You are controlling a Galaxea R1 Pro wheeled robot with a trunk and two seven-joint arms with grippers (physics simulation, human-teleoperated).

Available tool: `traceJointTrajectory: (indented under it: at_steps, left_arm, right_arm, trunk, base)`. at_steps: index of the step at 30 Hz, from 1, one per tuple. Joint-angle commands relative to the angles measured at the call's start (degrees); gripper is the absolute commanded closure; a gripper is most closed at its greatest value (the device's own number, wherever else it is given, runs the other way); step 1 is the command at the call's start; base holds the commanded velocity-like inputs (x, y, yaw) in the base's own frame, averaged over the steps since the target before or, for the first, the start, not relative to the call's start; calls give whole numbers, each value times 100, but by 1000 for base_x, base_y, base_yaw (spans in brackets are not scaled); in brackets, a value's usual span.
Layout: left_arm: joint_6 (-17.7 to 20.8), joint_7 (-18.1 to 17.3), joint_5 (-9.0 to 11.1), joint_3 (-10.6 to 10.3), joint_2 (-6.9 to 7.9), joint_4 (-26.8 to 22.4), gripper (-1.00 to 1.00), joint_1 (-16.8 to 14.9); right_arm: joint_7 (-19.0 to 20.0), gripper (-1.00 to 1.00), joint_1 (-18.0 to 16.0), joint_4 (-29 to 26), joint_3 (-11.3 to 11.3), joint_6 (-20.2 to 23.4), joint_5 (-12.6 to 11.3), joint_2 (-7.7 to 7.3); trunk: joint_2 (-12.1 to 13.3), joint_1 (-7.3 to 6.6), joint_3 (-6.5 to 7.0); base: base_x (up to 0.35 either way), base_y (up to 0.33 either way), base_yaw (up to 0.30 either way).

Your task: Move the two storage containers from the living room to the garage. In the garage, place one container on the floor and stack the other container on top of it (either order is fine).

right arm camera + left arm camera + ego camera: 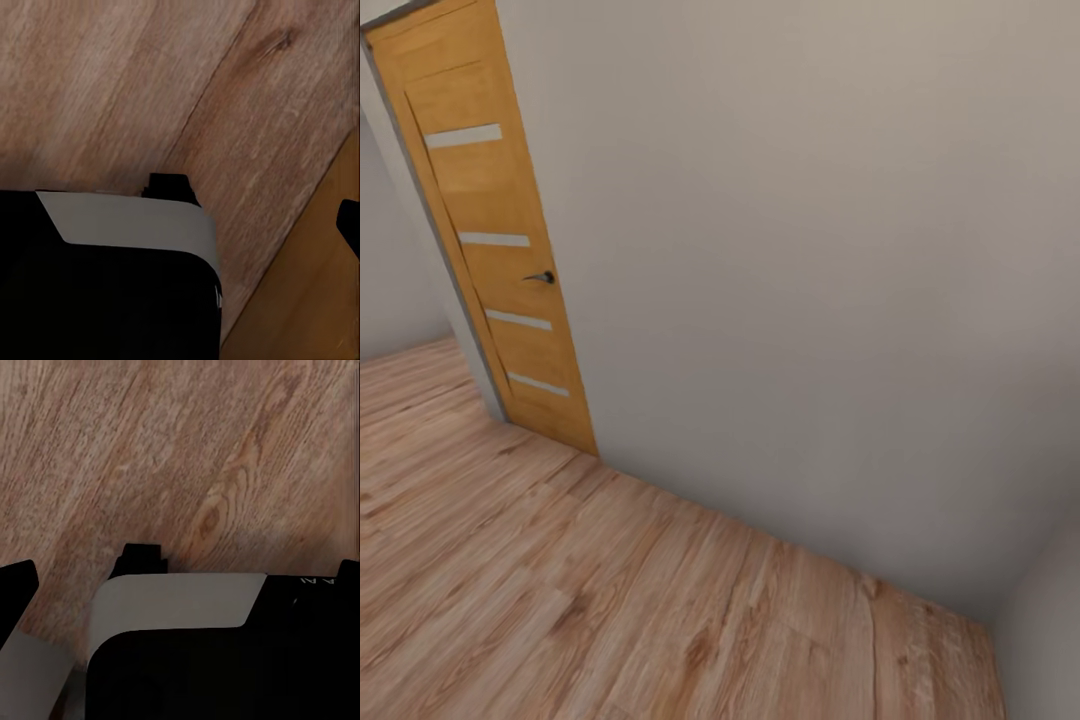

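Observation:
The two storage containers are out of view, and so are the garage and its concrete floor. In the left wrist view my left gripper [180, 585] is open, its dark fingertips [16, 592] at the picture's two sides with nothing between them. It hangs over light wood planks [180, 450] and my own grey-and-black body [180, 600]. My right gripper [180, 217] also looks open and empty. One of its fingertips [349, 225] shows at the picture's side, and the other is lost against my dark body [105, 300].
A pale beige wall [810, 300] stands close ahead and meets a side wall [1045, 640] at the right. At the left is a shut orange wooden door [500, 250] with a dark handle [542, 277]. Light wood-plank flooring [560, 580] runs left and toward me. A tan-orange surface [315, 300] lies beside the planks.

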Motion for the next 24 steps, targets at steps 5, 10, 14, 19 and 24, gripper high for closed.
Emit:
traceJointTrajectory:
  at_steps: [5, 10, 14, 19, 24]
  left_arm:
    - [-18, -8, 27, 12, 0, 7, -100, -4]
    - [-21, -5, 27, 12, 0, 7, -100, -4]
    - [-21, -1, 27, 12, 0, 7, -100, -4]
    - [-21, 0, 27, 12, 0, 6, -100, -4]
    - [-22, 0, 27, 12, 0, 7, -100, -4]
  right_arm:
    - [1, -100, -9, 18, 48, -36, -55, 9]
    - [2, -100, -6, 18, 48, -41, -54, 13]
    - [4, -100, -4, 18, 48, -42, -51, 14]
    - [3, -100, -7, 18, 48, -42, -45, 13]
    - [4, -100, -10, 18, 48, -42, -45, 14]
  trunk:
    - [-3, 2, -5]
    - [-3, 2, -5]
    - [-3, 2, -5]
    - [-3, 2, -5]
    - [-3, 2, -5]
  base:
    - [248, -148, 42]
    - [131, -31, 239]
    - [20, -4, 270]
    - [1, 0, 274]
    - [0, 0, 275]
